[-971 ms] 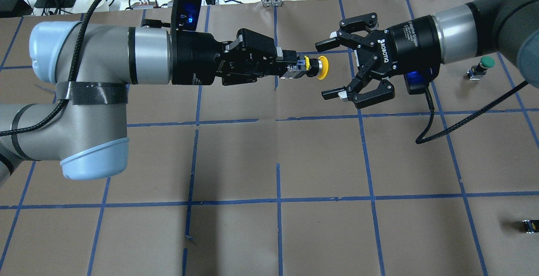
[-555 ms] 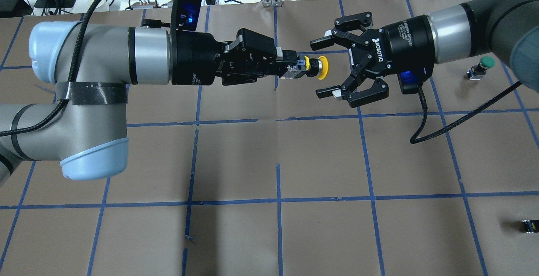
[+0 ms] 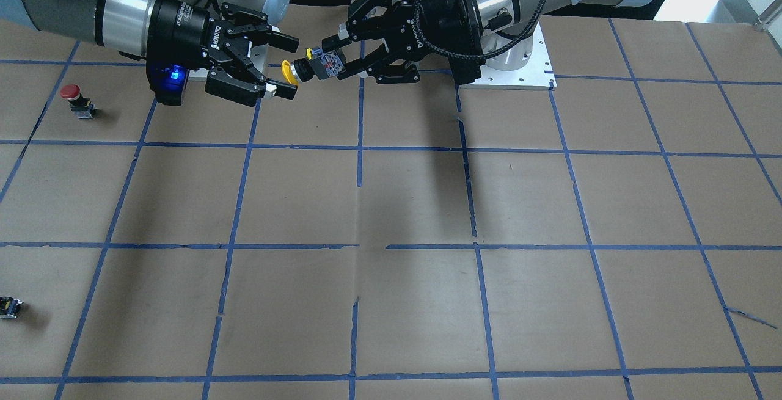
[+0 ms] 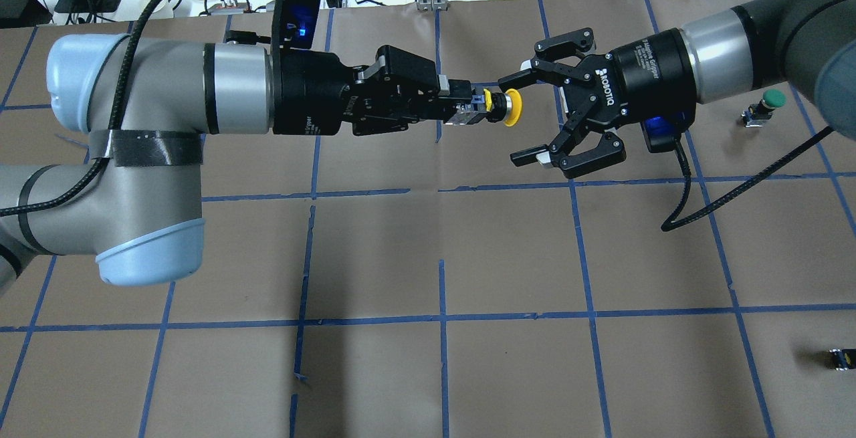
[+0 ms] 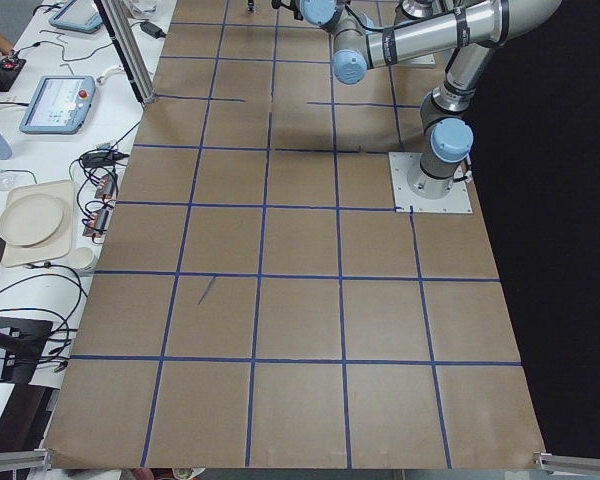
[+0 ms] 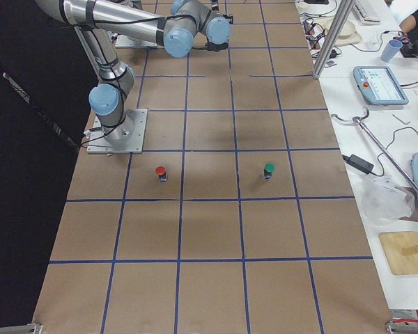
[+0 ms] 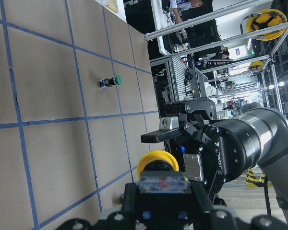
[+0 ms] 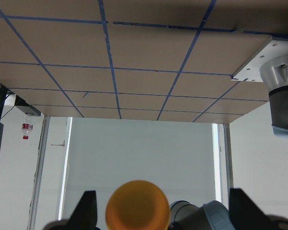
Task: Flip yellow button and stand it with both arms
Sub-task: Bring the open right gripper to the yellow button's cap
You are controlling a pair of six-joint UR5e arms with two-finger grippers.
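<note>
The yellow button (image 4: 509,107) is held off the table, lying level, with its yellow cap (image 3: 287,72) pointing at my right gripper. My left gripper (image 4: 468,105) is shut on its black-and-grey body (image 3: 321,64). My right gripper (image 4: 518,118) is open, one fingertip on each side of the cap and apart from it. In the left wrist view the cap (image 7: 157,163) sits in front of the right gripper's finger (image 7: 156,137). In the right wrist view the cap (image 8: 138,205) shows blurred between the open fingers (image 8: 86,211).
A green-capped button (image 4: 769,105) stands on the table at the right, also in the exterior right view (image 6: 269,169). A red-capped button (image 3: 73,98) stands near it. Its black-grey body shows at the near right edge in the top view. The left arm's base plate (image 3: 519,73) is at the back.
My right gripper edged toward the button, then drew back a little and tilted, staying open. My left gripper and the button have not moved.
</note>
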